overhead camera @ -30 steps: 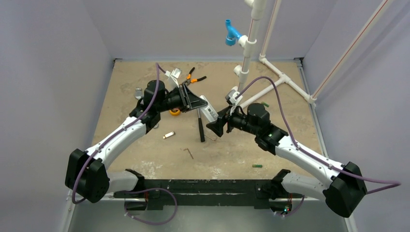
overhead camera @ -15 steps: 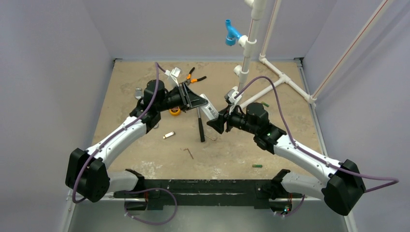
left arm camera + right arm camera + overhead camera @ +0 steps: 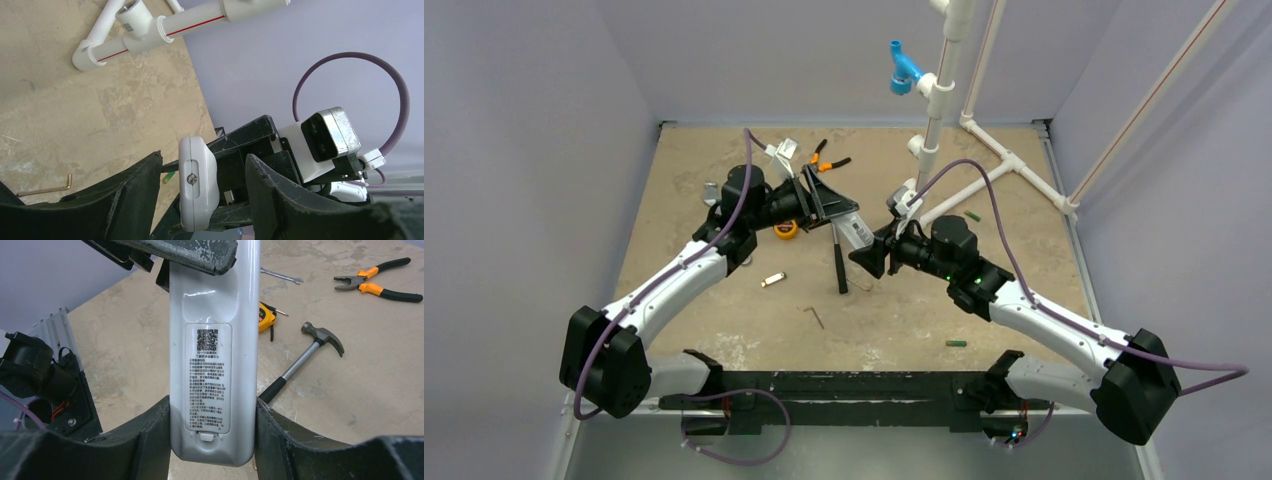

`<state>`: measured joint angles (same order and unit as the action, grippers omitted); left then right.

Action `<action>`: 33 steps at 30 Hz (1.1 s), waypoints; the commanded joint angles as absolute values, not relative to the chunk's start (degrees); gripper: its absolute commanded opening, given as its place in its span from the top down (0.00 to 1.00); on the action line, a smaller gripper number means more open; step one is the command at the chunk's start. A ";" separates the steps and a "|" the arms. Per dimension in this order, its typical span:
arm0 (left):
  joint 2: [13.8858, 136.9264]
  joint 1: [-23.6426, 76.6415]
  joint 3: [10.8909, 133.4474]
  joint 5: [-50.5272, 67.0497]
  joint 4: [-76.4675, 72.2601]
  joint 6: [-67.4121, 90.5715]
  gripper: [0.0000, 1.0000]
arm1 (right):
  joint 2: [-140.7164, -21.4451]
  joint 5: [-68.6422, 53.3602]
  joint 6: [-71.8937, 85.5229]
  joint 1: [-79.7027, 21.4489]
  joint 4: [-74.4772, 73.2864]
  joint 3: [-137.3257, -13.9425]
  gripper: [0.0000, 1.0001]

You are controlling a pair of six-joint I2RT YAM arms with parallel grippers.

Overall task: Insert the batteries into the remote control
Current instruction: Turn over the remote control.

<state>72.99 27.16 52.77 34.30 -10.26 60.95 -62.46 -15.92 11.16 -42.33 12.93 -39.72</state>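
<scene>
With the left gripper (image 3: 203, 156) spread loose around one end of the remote control (image 3: 214, 315) and only the right gripper (image 3: 212, 402) pinching it above the centre of the desk (image 3: 724, 300), the handset was liable to pivot and drop.

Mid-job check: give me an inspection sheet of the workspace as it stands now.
Surface: tan table, tools scattered.
Job's things: remote control held off the table, label side toward the right wrist camera; batteries not loaded, one near the front edge, one farther back on the right.
Clutter: hammer, pliers, tape measure, hex key, silver clip.
Grippers: left gripper jaws open around the remote's end; right gripper jaws shut on its sides.
Cables: purple cable loops free, no snag seen.
Surroundings: white pipe frame, blue fitting, plain walls.
</scene>
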 commanded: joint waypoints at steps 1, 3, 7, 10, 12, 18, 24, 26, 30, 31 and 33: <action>72.27 27.53 52.76 34.15 -13.36 61.61 0.43 | -60.92 -14.23 12.49 -42.80 16.65 -39.55 1.00; 72.32 27.64 52.61 34.01 -13.52 61.64 0.46 | -61.03 -13.84 13.21 -42.85 16.77 -39.62 1.00; 72.27 27.70 52.60 34.01 -13.54 61.47 0.48 | -61.54 -13.42 15.04 -42.98 17.36 -39.90 1.00; 72.12 27.94 52.54 33.80 -13.43 60.97 0.51 | -61.61 -12.68 16.15 -43.08 17.99 -40.04 1.00; 72.02 28.14 52.57 33.43 -12.99 60.43 0.52 | -61.63 -12.23 16.51 -43.15 18.09 -40.14 1.00; 71.17 28.27 52.78 33.12 -12.42 60.16 0.42 | -62.05 -11.02 13.80 -43.52 16.85 -40.25 1.00; 69.24 28.26 53.22 32.38 -12.72 59.30 0.15 | -58.94 -7.70 7.46 -43.84 15.13 -39.04 1.00; 68.66 28.30 53.23 32.31 -13.43 58.95 0.13 | -57.41 -6.89 4.27 -44.06 15.50 -38.10 1.00; 67.33 28.30 52.32 32.23 -15.65 58.63 0.11 | -54.37 -5.32 -2.89 -44.93 16.20 -36.24 1.00; 67.00 28.30 51.76 32.03 -16.59 58.62 0.11 | -53.80 -5.08 -3.90 -45.05 16.37 -35.86 1.00; 66.53 28.29 50.93 31.76 -18.00 58.67 0.10 | -53.05 -4.86 -5.07 -45.39 16.31 -35.58 1.00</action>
<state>69.06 27.94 52.51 32.58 -11.92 60.25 -55.46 -6.98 1.74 -44.56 13.74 -36.14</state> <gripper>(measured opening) 0.889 0.499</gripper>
